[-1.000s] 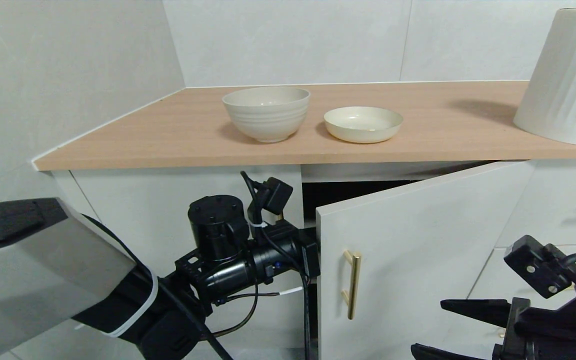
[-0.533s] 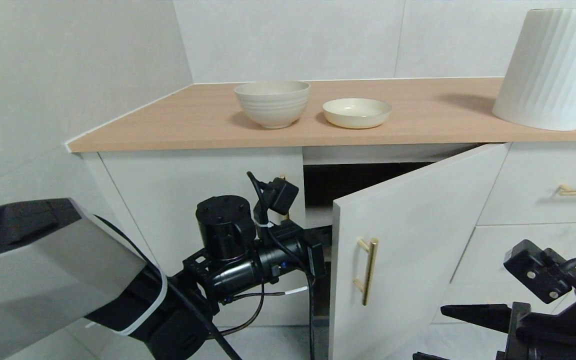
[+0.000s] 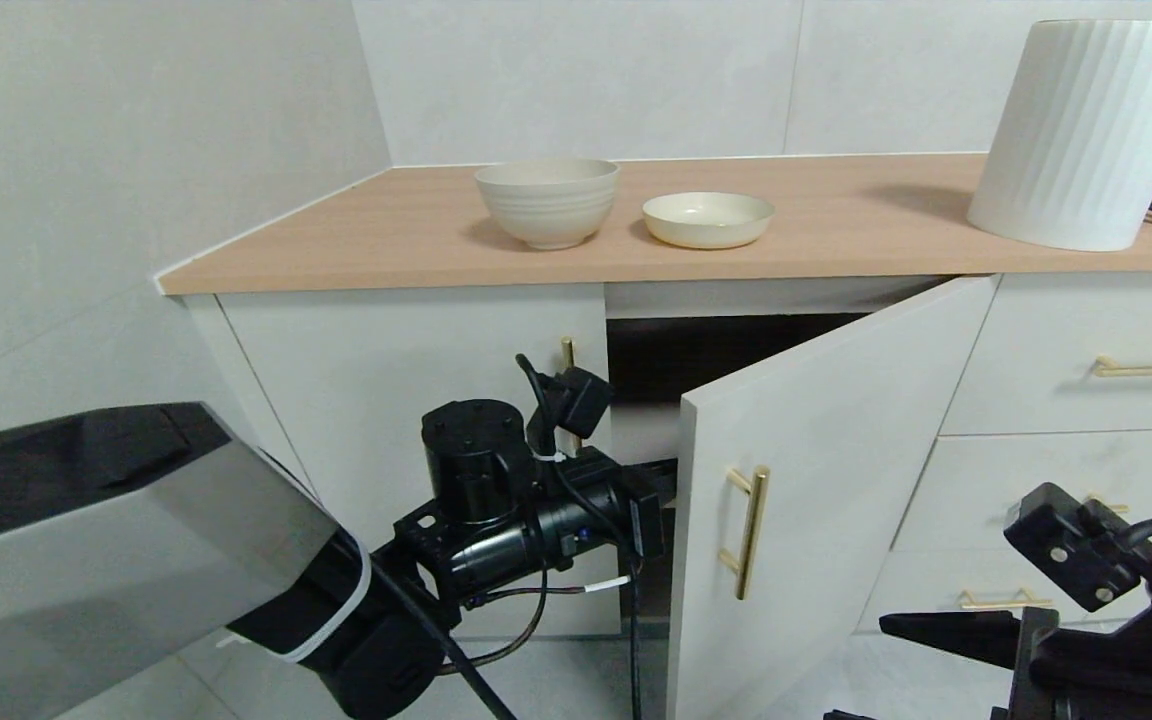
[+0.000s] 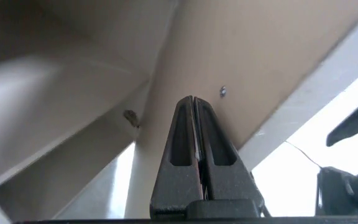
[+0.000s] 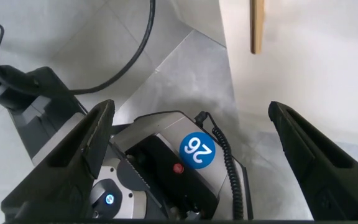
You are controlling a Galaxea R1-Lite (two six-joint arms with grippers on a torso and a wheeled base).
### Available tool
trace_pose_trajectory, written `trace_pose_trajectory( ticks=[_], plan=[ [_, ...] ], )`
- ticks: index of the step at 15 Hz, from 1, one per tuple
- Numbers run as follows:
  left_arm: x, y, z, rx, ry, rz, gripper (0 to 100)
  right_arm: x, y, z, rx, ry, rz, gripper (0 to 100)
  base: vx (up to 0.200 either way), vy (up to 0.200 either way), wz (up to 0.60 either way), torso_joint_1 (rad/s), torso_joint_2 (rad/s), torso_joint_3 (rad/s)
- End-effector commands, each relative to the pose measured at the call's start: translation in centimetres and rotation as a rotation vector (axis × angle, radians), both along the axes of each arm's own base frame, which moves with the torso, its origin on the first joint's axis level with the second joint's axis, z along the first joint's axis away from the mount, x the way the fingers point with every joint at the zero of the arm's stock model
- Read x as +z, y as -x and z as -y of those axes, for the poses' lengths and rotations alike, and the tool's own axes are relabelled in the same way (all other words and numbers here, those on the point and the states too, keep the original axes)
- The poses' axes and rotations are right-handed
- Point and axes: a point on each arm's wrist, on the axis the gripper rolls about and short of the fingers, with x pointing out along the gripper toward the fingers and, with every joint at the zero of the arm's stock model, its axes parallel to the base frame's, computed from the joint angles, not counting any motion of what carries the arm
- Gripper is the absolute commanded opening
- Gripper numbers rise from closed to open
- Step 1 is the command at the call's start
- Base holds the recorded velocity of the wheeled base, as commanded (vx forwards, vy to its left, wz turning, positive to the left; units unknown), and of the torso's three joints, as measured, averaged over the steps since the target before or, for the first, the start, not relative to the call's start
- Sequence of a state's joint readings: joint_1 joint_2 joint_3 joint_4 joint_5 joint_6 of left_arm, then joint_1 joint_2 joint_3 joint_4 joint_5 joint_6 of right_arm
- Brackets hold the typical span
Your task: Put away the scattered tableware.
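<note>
Countertop with bowl and shallow dish, well above left claw, together, and right claw, wide apart.

— Can a gripper get into the cupboard?
— The door stands ajar. The dark opening behind it is narrow, and the left arm sits in the gap at the door's edge.
— And the counter?
— Open from above. The bowl and dish stand near each other but apart. A tall white cylinder blocks the right end.

bowl: 1 | dish: 1 | ribbed canister: 1 | gold handles: maybe 5
</note>
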State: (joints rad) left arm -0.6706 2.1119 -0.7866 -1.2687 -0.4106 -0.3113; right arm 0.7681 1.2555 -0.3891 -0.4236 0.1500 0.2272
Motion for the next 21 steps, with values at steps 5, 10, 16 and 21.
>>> trace_pose_trajectory(
  ticks=[5,10,16,21],
  plan=[
    [-0.4,-0.8,0.6,0.02,0.004,0.003,0,-0.2,0.0,0.0,0.001,0.006,-0.006,100,-0.16,0.0,0.0,0.003,0.0,-0.002],
    [-1.0,-1.3,1.0,0.021,0.002,0.0,0,-0.3,0.1,-0.1,0.008,0.008,-0.008,100,0.0,0.0,0.0,0.0,0.0,0.0],
    [-0.9,-0.9,1.7,0.0,0.004,0.009,0,-0.2,0.9,-0.6,0.065,0.003,-0.005,100,0.0,0.0,0.0,0.0,0.0,0.0],
    [0.7,1.0,5.6,-0.105,0.025,0.031,0,0.0,2.3,0.0,0.196,-0.054,-0.017,100,0.0,0.0,0.0,0.0,0.0,0.0]
  ],
)
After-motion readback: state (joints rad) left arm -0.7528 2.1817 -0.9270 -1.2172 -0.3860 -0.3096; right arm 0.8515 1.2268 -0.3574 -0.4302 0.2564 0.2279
